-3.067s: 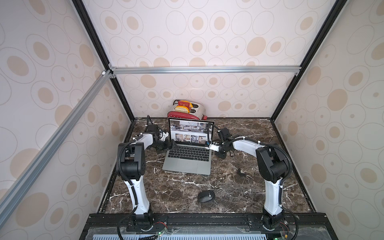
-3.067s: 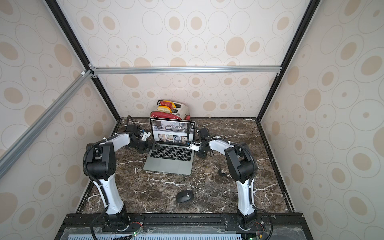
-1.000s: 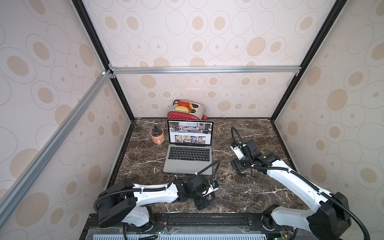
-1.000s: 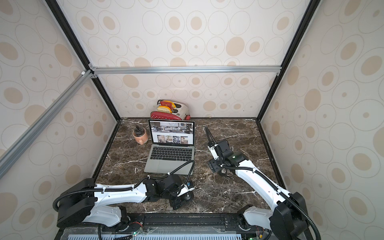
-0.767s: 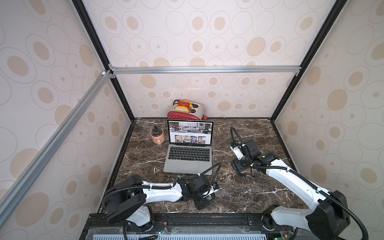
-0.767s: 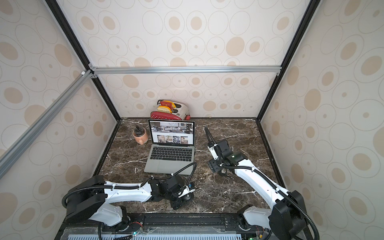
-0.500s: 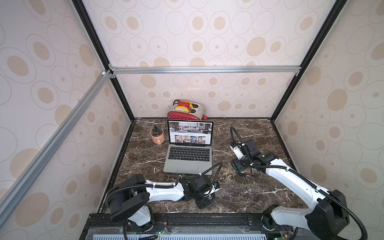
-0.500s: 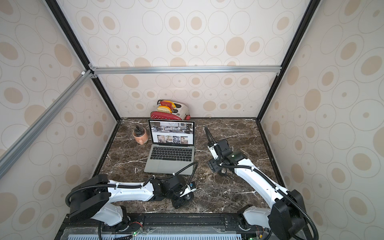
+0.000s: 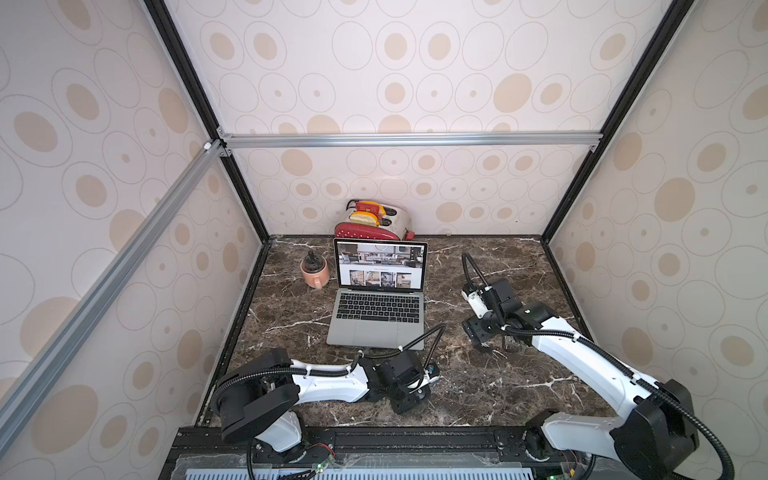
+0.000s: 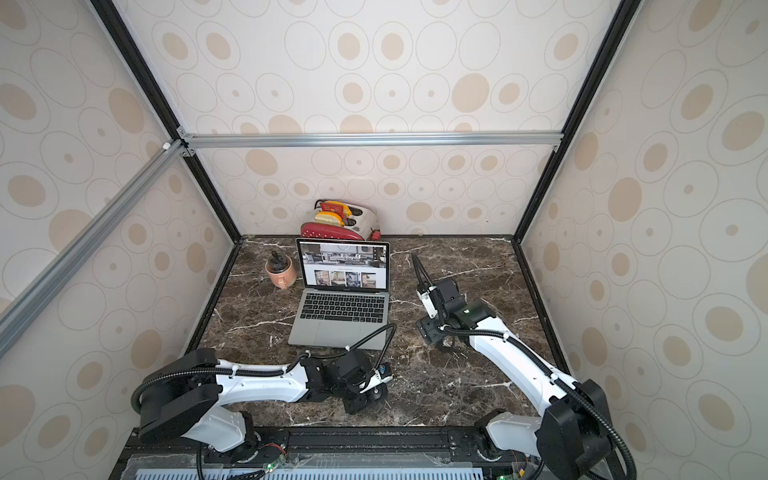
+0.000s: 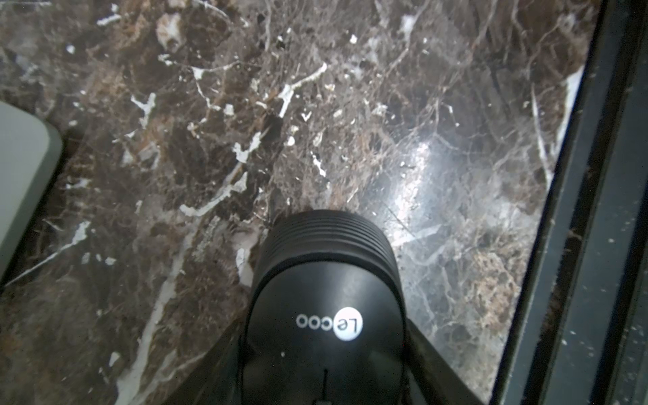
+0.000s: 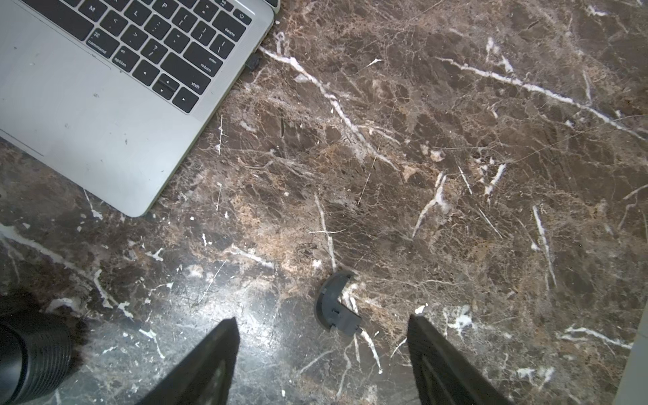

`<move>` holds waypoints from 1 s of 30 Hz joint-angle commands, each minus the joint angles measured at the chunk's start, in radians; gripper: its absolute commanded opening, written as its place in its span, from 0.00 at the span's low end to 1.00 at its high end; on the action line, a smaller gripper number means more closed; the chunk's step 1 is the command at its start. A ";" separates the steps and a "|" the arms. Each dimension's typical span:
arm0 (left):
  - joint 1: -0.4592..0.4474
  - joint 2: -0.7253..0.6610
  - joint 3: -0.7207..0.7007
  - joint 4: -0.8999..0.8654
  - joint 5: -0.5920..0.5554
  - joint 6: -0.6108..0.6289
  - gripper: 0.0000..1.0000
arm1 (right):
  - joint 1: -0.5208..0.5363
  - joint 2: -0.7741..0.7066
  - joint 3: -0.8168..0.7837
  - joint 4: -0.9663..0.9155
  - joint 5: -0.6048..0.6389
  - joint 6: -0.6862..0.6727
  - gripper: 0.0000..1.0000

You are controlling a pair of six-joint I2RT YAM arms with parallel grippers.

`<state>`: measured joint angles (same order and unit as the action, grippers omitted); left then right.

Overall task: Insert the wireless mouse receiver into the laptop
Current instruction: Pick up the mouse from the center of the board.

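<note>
At the lower centre of both top views, the left gripper (image 9: 409,400) (image 10: 362,399) lies low over the marble table (image 9: 478,386), near its front edge. In the left wrist view its jaws press against both sides of a black mouse (image 11: 324,273), which rests on the table. Further back, at right of centre, the right gripper (image 9: 482,343) (image 10: 442,338) hangs above the table. Its jaws stand wide apart and hold nothing. In the right wrist view we find a small dark half-round piece (image 12: 335,305) lying on the marble between its fingertips. The laptop (image 9: 376,332) (image 10: 338,330) sits open at mid-frame, screen lit and facing the front. In the upper left of the right wrist view, the wireless mouse receiver (image 12: 253,63) shows as a small black stub. It projects from the side edge of the laptop beside the return key. Behind, a pink cup (image 9: 316,272) stands left of the screen, and a red-and-white toaster (image 9: 374,220) stands against the rear wall.
</note>
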<state>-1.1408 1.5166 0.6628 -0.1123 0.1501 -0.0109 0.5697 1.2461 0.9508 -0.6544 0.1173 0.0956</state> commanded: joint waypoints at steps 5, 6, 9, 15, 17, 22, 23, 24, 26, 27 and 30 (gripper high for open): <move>-0.008 0.016 0.012 -0.012 0.006 0.010 0.57 | -0.013 -0.005 0.006 -0.023 0.013 0.007 0.80; -0.007 0.016 0.014 -0.011 0.007 0.009 0.57 | -0.013 -0.002 0.006 -0.023 0.011 0.010 0.79; -0.008 0.014 0.011 0.003 0.012 0.010 0.59 | -0.017 -0.001 0.005 -0.023 0.010 0.012 0.79; -0.008 0.012 0.003 0.042 0.017 0.048 0.77 | -0.021 0.007 0.004 -0.020 -0.001 0.013 0.79; -0.006 0.017 0.002 0.055 0.011 0.061 0.80 | -0.021 0.012 0.002 -0.019 -0.004 0.013 0.80; 0.002 0.040 0.017 0.065 0.002 0.071 0.79 | -0.023 0.016 0.002 -0.020 -0.005 0.013 0.79; 0.004 0.044 0.017 0.066 0.004 0.071 0.77 | -0.025 0.015 0.002 -0.021 -0.006 0.013 0.79; 0.005 0.046 0.018 0.063 0.006 0.070 0.75 | -0.024 0.014 0.002 -0.021 -0.004 0.013 0.79; 0.010 0.046 0.013 0.058 0.008 0.067 0.71 | -0.025 0.012 0.002 -0.023 -0.004 0.012 0.80; 0.010 0.043 0.009 0.054 0.009 0.065 0.69 | -0.026 0.012 0.001 -0.021 -0.004 0.013 0.80; 0.015 0.033 -0.004 0.048 0.010 0.062 0.64 | -0.030 0.010 0.000 -0.021 -0.005 0.013 0.80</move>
<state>-1.1320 1.5429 0.6628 -0.0513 0.1493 0.0376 0.5484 1.2556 0.9508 -0.6590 0.1108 0.1013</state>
